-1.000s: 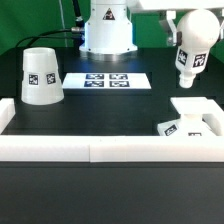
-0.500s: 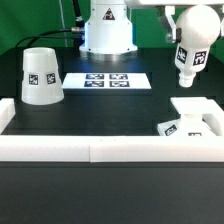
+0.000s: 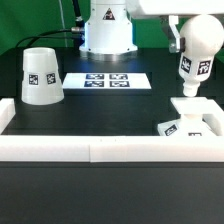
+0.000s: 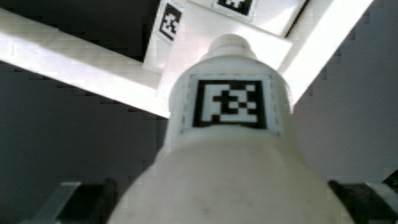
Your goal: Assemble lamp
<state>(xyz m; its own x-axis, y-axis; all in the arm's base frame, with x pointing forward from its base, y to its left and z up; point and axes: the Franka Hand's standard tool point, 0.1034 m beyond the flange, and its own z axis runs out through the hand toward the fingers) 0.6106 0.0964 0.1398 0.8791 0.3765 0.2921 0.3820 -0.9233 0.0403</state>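
Observation:
My gripper (image 3: 197,28) is shut on the white bulb (image 3: 194,62), gripping its rounded end and holding it in the air with the neck pointing down. The bulb hangs just above the flat white base (image 3: 193,108), which lies at the exterior view's right by the frame corner. In the wrist view the bulb (image 4: 224,120) fills the middle with its tag facing the camera, and the dark fingers (image 4: 82,202) flank it on both sides of my gripper (image 4: 222,208). The white cone shade (image 3: 40,75) stands at the exterior view's left.
The marker board (image 3: 105,80) lies at the back middle, in front of the robot pedestal (image 3: 106,30). A low white frame wall (image 3: 100,150) runs along the front and up both sides. White tagged surfaces (image 4: 171,22) show beneath the bulb in the wrist view.
The gripper has carried the bulb a little toward the exterior view's right, closer to the base. The shade and base have not moved.

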